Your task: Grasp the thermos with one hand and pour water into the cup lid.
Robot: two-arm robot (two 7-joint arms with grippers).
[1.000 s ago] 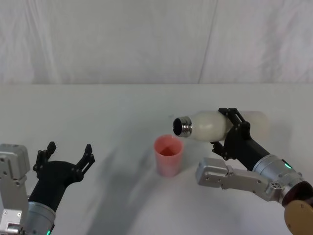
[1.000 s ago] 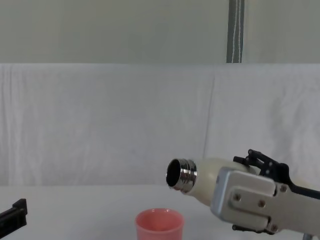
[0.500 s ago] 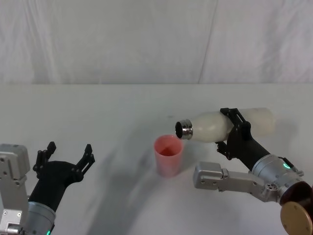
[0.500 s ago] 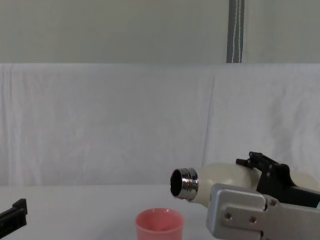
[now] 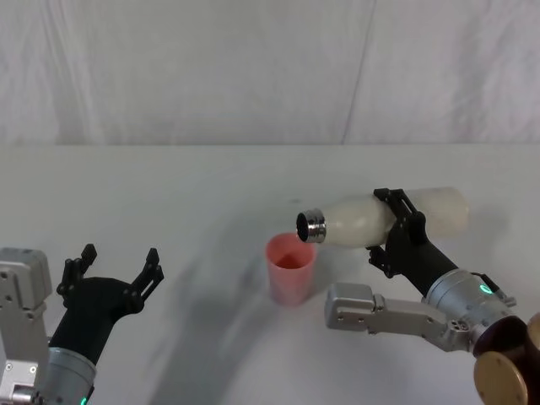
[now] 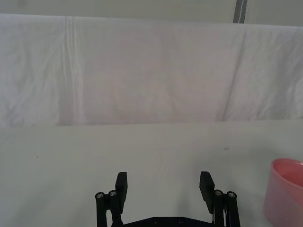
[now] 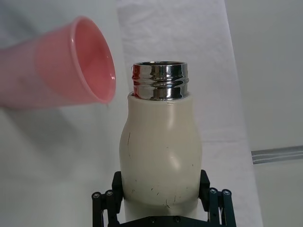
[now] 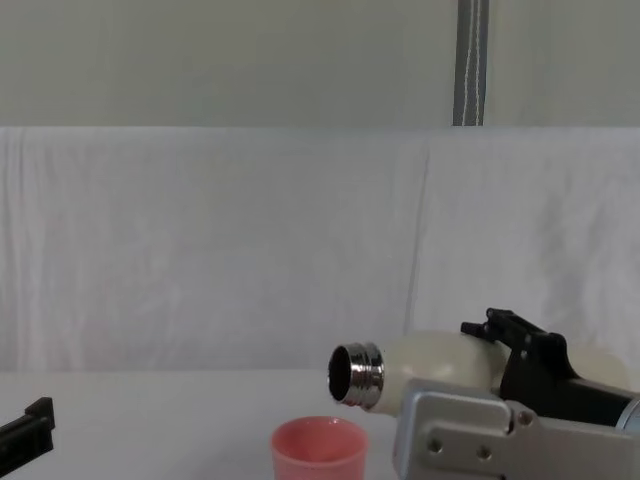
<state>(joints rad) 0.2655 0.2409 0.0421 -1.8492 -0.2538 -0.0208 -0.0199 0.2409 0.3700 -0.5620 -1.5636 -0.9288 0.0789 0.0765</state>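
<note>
Right gripper [image 5: 396,226]: I am clamping my fingers around the body of the thermos [image 5: 371,218], holding it tipped nearly flat in the air.
Thermos: its steel neck is hanging just above the rim of the cup lid [image 5: 290,268], which is standing on the table [image 5: 186,194].
Left gripper [image 5: 114,270]: I am parking it spread wide, well apart.
Progress: grasp done; I judge the pour is underway, though I cannot make out any water.

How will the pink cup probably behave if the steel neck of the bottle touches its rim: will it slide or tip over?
The cup lid looks small and thin-walled, so it is probably light and would likely slide on the smooth table. It stands free, and the left gripper is open well away. A knock from the thermos, held by the right gripper, could tip it.
</note>
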